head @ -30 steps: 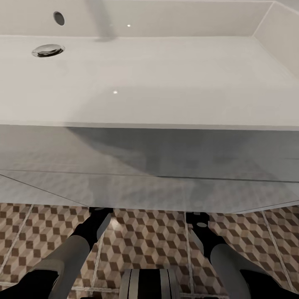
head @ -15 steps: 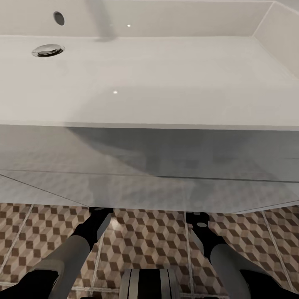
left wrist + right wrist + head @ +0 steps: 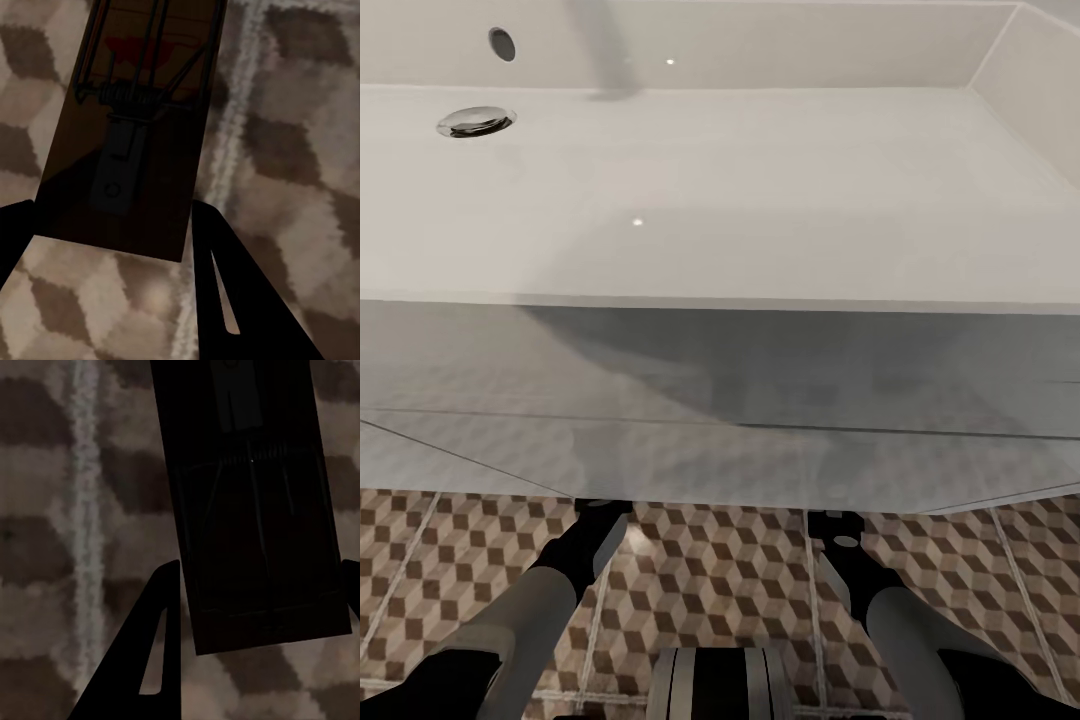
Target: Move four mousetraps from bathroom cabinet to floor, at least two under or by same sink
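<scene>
You are at the placing step: both arms reach down in front of the sink (image 3: pixel 720 200), each carrying 1 trap low over the bathroom floor (image 3: pixel 710 590). From the head view the wrists disappear under the vanity's front edge, so judge the drop from the wrist views.

On the left, the left gripper (image 3: pixel 112 247) has its 2 dark fingers set against the near end of the left mousetrap (image 3: pixel 131 127), 1 on each long edge, clamped on the board. It is a flat dark brown rectangle with a wire spring coil, a grey metal tab and a red mark near the far end. Tile shows close behind it, though I cannot tell if it touches.

On the right, the right gripper (image 3: pixel 262 607) grips the right mousetrap (image 3: pixel 251 502) the same way, fingers closed on its sides. This board reads almost black, its wire bar and coil faint.

The floor is matte tile with a brown, beige and white cube print and pale grout; the basin is smooth glossy white with a chrome drain (image 3: pixel 476 122).

Next, I would lower each board flat onto the tile and spread the fingers, keeping both close beside the vanity.
</scene>
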{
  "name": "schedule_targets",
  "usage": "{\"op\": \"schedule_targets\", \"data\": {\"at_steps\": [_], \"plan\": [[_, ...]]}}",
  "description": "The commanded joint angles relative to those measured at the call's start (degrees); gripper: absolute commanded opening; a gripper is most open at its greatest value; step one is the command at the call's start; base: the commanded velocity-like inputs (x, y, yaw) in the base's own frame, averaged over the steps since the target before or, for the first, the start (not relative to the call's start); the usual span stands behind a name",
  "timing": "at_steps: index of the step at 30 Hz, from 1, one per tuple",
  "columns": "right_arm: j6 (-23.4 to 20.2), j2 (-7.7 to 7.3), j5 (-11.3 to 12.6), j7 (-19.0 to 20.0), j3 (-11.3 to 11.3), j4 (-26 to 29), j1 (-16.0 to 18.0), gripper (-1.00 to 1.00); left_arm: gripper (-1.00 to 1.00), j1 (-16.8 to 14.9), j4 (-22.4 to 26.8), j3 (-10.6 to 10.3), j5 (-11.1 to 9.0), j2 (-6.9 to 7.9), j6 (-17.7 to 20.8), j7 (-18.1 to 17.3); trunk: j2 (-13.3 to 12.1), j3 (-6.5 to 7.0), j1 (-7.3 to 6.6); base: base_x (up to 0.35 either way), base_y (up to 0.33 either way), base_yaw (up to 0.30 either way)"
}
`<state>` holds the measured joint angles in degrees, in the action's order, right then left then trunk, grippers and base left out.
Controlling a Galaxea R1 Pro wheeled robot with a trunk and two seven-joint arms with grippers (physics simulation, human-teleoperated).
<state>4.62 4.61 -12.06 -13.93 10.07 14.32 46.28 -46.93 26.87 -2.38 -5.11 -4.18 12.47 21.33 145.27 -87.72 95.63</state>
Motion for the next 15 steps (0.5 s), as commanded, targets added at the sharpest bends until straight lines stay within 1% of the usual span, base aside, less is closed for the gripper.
{"op": "schedule_targets", "data": {"at_steps": [1,9,15], "plan": [[0.2,0.05,-0.5,-0.1,0.5,0.0,0.0,-1.0,-1.0,0.0,0.1,-0.3,-0.3,0.0,0.4,0.3,0.0,-0.03,-0.01,0.0,0.0,0.0],[0.2,0.05,-0.5,-0.1,0.5,-0.1,0.0,-1.0,-1.0,0.0,0.1,-0.3,-0.4,0.03,0.4,0.3,0.0,-0.03,-0.01,0.0,0.0,0.0],[0.2,0.05,-0.5,0.0,0.5,-0.1,0.0,-1.0,-1.0,0.0,0.1,-0.3,-0.4,-0.02,0.4,0.3,0.1,-1.36,0.15,0.0,0.0,0.0]]}}
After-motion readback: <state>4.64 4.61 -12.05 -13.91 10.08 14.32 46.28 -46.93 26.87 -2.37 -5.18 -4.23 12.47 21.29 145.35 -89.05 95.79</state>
